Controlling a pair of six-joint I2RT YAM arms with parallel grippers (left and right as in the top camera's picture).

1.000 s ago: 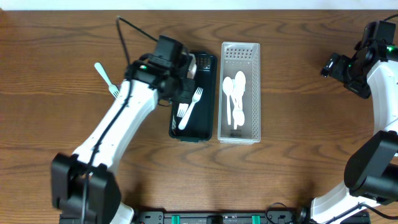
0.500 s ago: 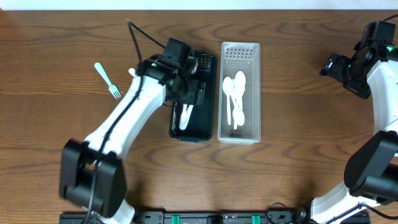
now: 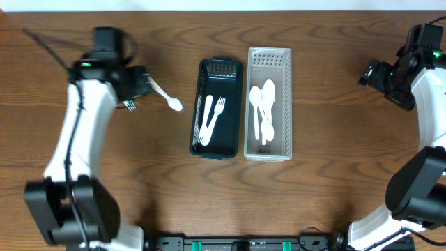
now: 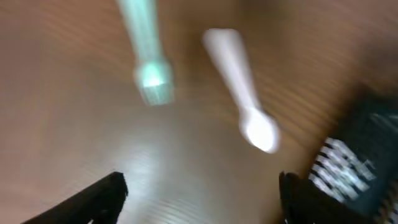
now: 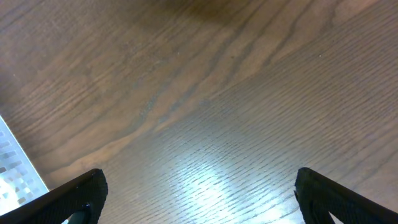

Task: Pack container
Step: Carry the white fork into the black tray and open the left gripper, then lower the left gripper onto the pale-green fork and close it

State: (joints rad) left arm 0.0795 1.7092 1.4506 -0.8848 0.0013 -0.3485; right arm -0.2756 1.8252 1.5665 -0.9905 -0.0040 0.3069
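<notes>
A black container (image 3: 197, 132) holds two white forks (image 3: 219, 111). Right beside it, a clear container (image 3: 282, 97) holds several white spoons (image 3: 263, 104). A white spoon (image 3: 166, 97) lies loose on the table left of the black container, with a pale green fork (image 3: 129, 105) beside it, mostly hidden by my left gripper (image 3: 139, 85). The blurred left wrist view shows that fork (image 4: 149, 71) and spoon (image 4: 245, 106) ahead of my open, empty left gripper (image 4: 202, 199). My right gripper (image 3: 371, 73) hovers at the far right, open (image 5: 199, 199) over bare wood.
The black container's slotted end (image 4: 348, 171) shows at the right edge of the left wrist view. A corner of the clear container (image 5: 12, 162) shows at the left edge of the right wrist view. A black cable (image 3: 45, 47) trails from the left arm.
My left gripper opened over the black container, left a fork in it, and swung far left to above the loose fork and spoon. The right arm has not moved.
</notes>
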